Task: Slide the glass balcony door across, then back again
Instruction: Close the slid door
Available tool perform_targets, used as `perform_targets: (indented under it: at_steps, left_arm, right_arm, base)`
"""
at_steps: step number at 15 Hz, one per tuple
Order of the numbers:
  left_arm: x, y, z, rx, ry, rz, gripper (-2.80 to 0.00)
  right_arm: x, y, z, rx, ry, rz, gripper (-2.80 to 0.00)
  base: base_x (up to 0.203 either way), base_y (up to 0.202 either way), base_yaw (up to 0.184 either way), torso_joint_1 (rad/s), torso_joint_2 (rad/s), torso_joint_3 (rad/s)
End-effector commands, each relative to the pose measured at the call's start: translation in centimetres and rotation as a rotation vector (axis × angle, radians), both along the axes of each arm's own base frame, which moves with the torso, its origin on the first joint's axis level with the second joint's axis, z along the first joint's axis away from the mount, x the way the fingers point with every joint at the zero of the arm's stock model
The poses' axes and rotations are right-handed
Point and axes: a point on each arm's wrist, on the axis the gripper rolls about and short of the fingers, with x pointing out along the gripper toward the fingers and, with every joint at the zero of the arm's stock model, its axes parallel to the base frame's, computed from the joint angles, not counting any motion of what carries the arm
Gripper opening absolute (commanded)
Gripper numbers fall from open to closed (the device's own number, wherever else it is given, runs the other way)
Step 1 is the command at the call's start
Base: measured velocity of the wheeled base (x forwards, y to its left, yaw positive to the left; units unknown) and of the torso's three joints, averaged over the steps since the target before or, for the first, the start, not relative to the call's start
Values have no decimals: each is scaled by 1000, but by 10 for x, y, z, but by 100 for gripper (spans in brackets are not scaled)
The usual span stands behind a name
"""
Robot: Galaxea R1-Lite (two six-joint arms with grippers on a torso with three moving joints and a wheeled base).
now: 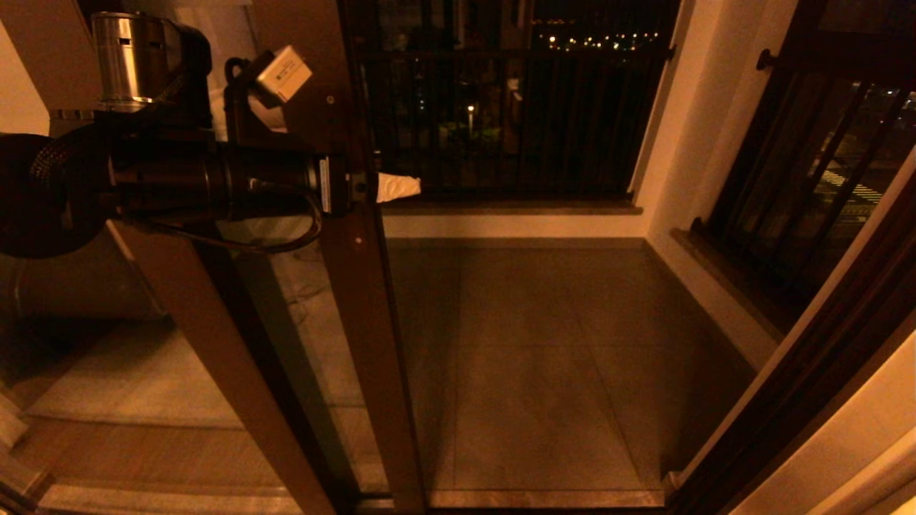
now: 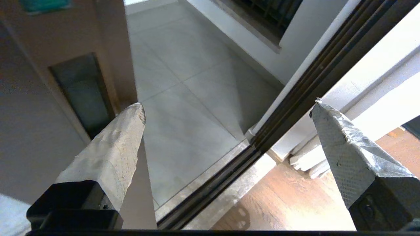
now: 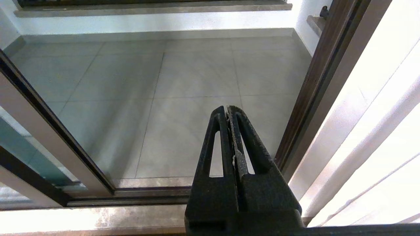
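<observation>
Head view: glass balcony door [image 1: 351, 286] slid partway left, doorway at right open.
Left gripper [image 2: 226, 108]: jaws spread wide, one fingertip [image 2: 133, 113] against door stile beside handle slot [image 2: 82, 91].
Right gripper [image 3: 228, 113]: jaws closed, empty, apart from door.

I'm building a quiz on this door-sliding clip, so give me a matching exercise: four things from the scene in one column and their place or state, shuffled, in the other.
Things:
1. left tool
2. right tool
3. glass balcony door
4. balcony railing

Places or states:
A. dark vertical bars at the far side of the tiled balcony
B. fingers spread wide, one against the door's edge
C. fingers pressed together, hanging over the threshold, touching nothing
D. slid to the robot's left, doorway open

Pairs: 1-B, 2-C, 3-D, 4-A
</observation>
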Motion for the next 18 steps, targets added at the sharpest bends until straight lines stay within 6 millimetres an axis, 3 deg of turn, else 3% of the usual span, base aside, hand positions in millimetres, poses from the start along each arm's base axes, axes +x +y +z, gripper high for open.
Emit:
perform_targets:
  at_steps: [1, 4, 8, 11, 18]
  left_arm:
    - [1, -2, -2, 1, 4, -5, 0]
    - [-2, 0, 0, 1, -2, 3, 0]
    - [-8, 17, 10, -9, -29, 46, 0]
    - [-7, 19, 7, -4, -16, 57, 0]
    - [3, 7, 0, 0, -1, 27, 0]
  right_arm:
    - [0, 0, 0, -1, 2, 1, -280]
    - [0, 0, 0, -1, 1, 1, -280]
    - [0, 0, 0, -1, 1, 1, -280]
    - [0, 0, 0, -1, 1, 1, -280]
    - [0, 0, 0, -1, 2, 1, -280]
  base:
    - [0, 0, 0, 0, 0, 0]
    - [0, 0, 0, 0, 0, 0]
    - [0, 0, 0, 0, 0, 0]
    - [0, 0, 0, 0, 0, 0]
    - [0, 0, 0, 0, 0, 0]
